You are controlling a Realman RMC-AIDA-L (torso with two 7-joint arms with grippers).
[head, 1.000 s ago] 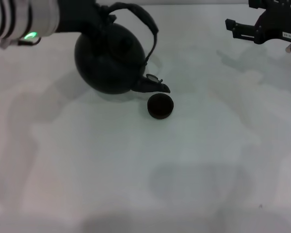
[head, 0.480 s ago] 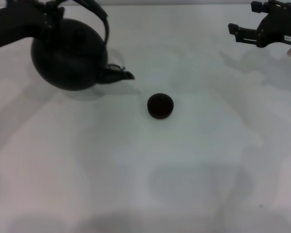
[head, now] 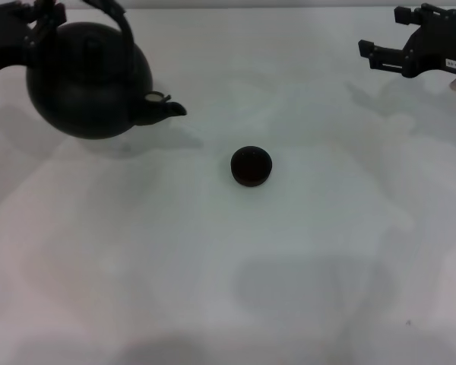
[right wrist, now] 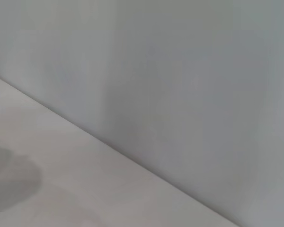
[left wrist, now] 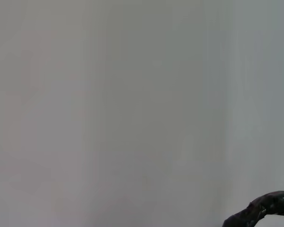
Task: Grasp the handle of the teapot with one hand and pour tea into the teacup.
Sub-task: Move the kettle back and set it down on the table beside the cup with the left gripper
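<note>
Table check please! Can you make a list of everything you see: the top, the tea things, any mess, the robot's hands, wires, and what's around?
Surface: white table, bare and pale.
Job's things: teapot at far left, apart from the teacup, spout toward it; handle arches over the top; teacup near the middle, upright.
Clutter: nothing seen.
Grippers: left end effector holding the teapot by the handle; right end effector parked at far right.
Cables: nothing seen.
Surroundings: plain wall behind the table.
</note>
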